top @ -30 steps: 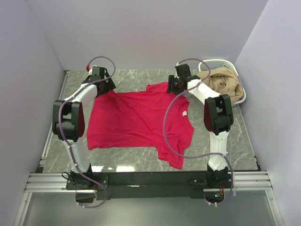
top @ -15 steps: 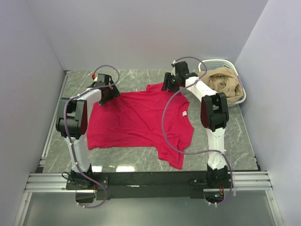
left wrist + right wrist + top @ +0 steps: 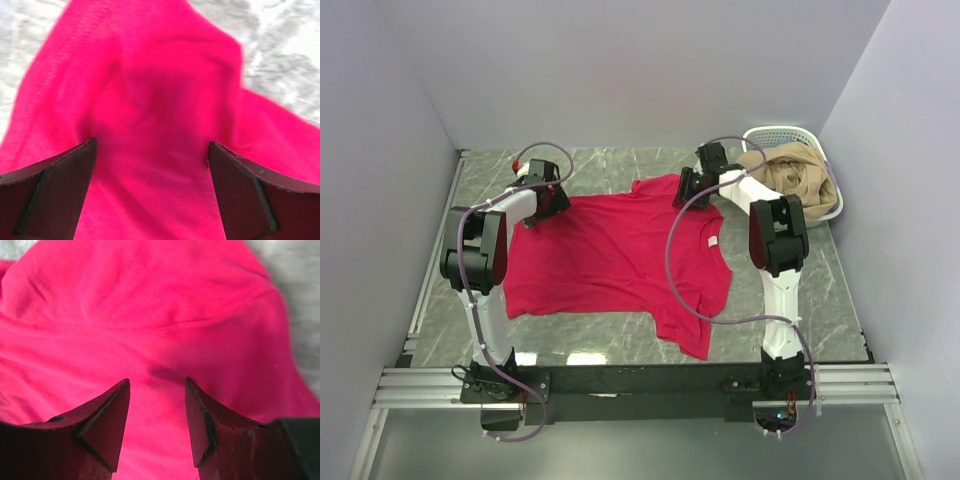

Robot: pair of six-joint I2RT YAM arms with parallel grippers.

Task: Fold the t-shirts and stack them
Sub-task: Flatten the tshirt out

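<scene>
left hand — spread | right hand — parted | both over red t-shirt

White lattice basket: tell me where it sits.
In the top view, the white lattice basket sits at the table's far right corner, holding tan cloth.

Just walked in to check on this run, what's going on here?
Two robot arms are at a red t-shirt lying spread on the marble table. The left gripper is open over its far left corner, the right gripper open over the far sleeve; no fold made yet. A white basket holding tan cloth sits far right.
</scene>
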